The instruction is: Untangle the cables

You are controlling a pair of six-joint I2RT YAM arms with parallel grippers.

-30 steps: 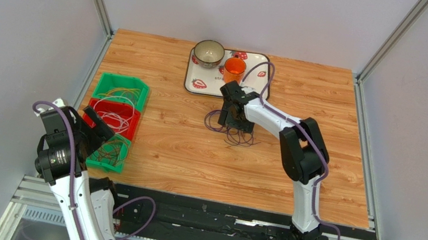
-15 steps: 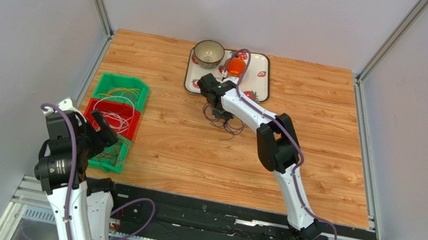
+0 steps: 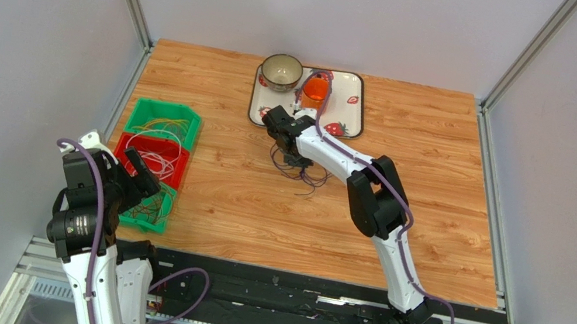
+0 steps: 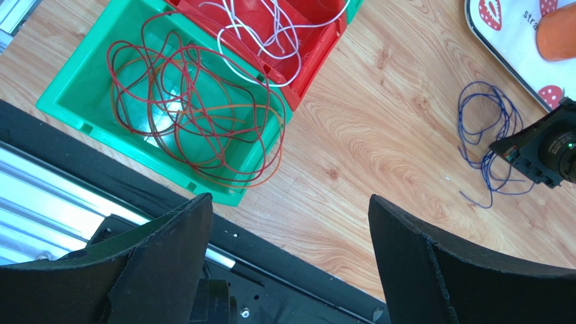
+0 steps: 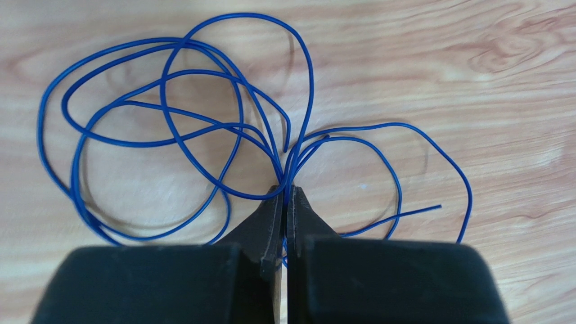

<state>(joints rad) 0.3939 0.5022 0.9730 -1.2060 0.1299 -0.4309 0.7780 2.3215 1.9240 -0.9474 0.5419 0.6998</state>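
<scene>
The wooden bench (image 3: 257, 210) carries a strawberry-patterned tray (image 3: 360, 112) at its far middle. At the near left stand a green bin (image 4: 74, 94) holding a coiled dark red cable (image 4: 196, 101) and a red bin (image 4: 318, 47) holding a white cable (image 4: 270, 34). The left pincer (image 4: 287, 199) hangs spread above them. The right pincer (image 5: 285, 192), pressed together, pinches a blue cable (image 5: 238, 127) looped on the bench just near of the tray.

My right gripper (image 3: 292, 159) at the cables (image 3: 312, 177)
Cables lie just beside the tray (image 3: 354, 113); my left gripper (image 3: 139, 178) hangs over the bins (image 3: 168, 106).
</scene>
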